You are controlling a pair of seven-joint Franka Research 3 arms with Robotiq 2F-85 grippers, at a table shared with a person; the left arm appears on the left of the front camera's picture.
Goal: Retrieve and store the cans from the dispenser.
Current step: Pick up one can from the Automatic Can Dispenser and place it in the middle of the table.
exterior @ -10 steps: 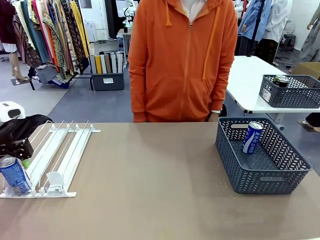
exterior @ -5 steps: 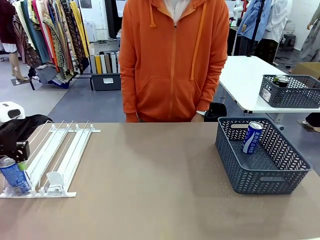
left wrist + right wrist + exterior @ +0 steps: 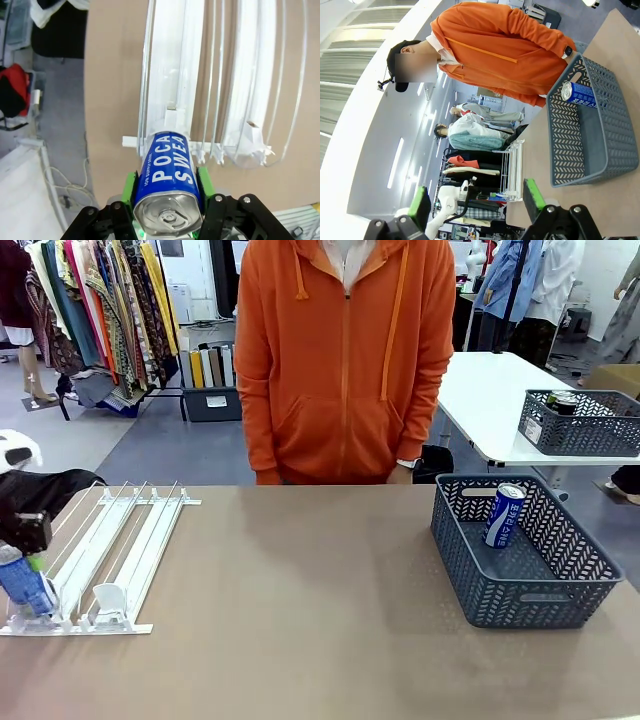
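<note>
- Where the near end of the flat white and clear plastic rail dispenser [image 3: 110,560] meets the near left of the brown counter [image 3: 300,610], my left fingers [image 3: 167,192] are clamped on a small blue aluminium can with white lettering [image 3: 169,192].
- My green pads [image 3: 130,187] press the can's two sides; its silver top faces my wrist camera and its long axis runs away from me, toward the lane below.
- In the front view that can [image 3: 24,585] stands nearly upright, top up, leaning slightly, at the front of the leftmost lane, with my left fingers [image 3: 30,540] on its upper part.
- I cannot tell whether its base touches the rail.
- The dispenser's lanes run lengthwise from the near edge toward the person in the orange hooded jacket [image 3: 345,360]; a white pusher block [image 3: 108,602] sits at the near end of a lane beside mine.
- A second blue can with white lettering [image 3: 504,515] leans tilted, top up, against the far wall inside the dark grey lattice plastic basket [image 3: 530,590] on the right of the counter, well apart from the dispenser.
- My right fingers [image 3: 477,202] stand wide apart, holding nothing, up off the counter.
</note>
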